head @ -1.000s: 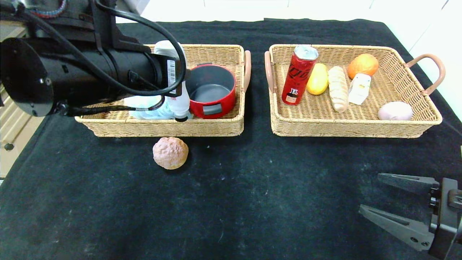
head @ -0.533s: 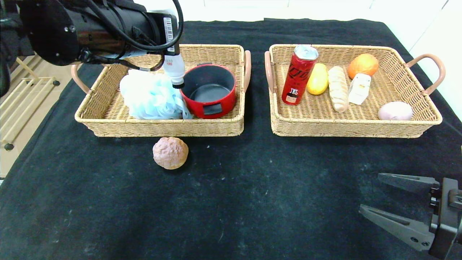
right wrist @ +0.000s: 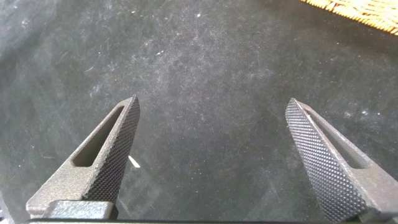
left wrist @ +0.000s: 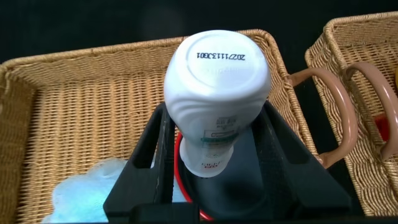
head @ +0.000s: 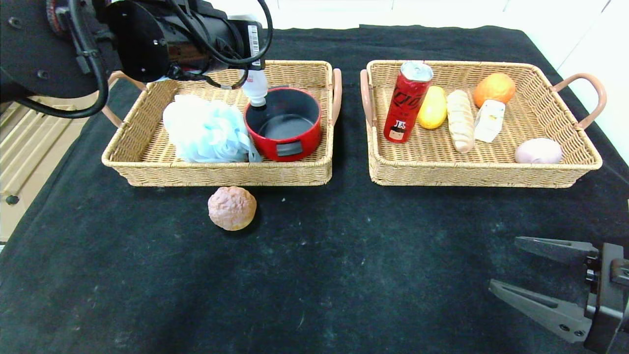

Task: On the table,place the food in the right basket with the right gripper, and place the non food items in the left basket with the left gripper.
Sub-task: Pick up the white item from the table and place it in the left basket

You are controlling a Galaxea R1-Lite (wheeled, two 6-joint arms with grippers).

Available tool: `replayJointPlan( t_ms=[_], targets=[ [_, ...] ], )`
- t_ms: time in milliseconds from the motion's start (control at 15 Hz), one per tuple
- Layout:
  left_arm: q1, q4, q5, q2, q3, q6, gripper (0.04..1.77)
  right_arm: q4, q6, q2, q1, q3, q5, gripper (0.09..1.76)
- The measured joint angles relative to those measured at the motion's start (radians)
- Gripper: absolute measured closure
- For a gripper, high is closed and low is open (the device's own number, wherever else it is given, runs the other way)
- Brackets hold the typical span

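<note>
Black cloth [head: 344, 255]; left claw [left wrist: 214, 146] grips white bottle [left wrist: 216, 87], base stamped 20271113.

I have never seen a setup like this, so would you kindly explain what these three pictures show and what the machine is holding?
This is a two-armed robot sorting items on a black table. The wide picture comes from a camera on its head; the other two come from cameras on its wrists. The left gripper is shut on a white bottle, held cap-down over the red pot in the left basket, which also holds a blue bath sponge. The right gripper waits open, empty, low at the table's near right. The right basket holds food, including a red can. A round pink bun lies on the table before the left basket.
</note>
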Motion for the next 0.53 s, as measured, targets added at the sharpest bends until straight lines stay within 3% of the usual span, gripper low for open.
replayJointPlan(
  t_ms=[267, 533],
  targets=[
    [-0.011, 0.009, -0.003, 0.034, -0.007, -0.005, 0.95, 0.0, 0.0, 0.001, 0.003, 0.003, 0.0, 0.14],
    [-0.017, 0.009, -0.001, 0.041, 0.003, -0.007, 0.6, 0.0, 0.0, 0.001, 0.003, 0.001, 0.0, 0.14]
  ],
)
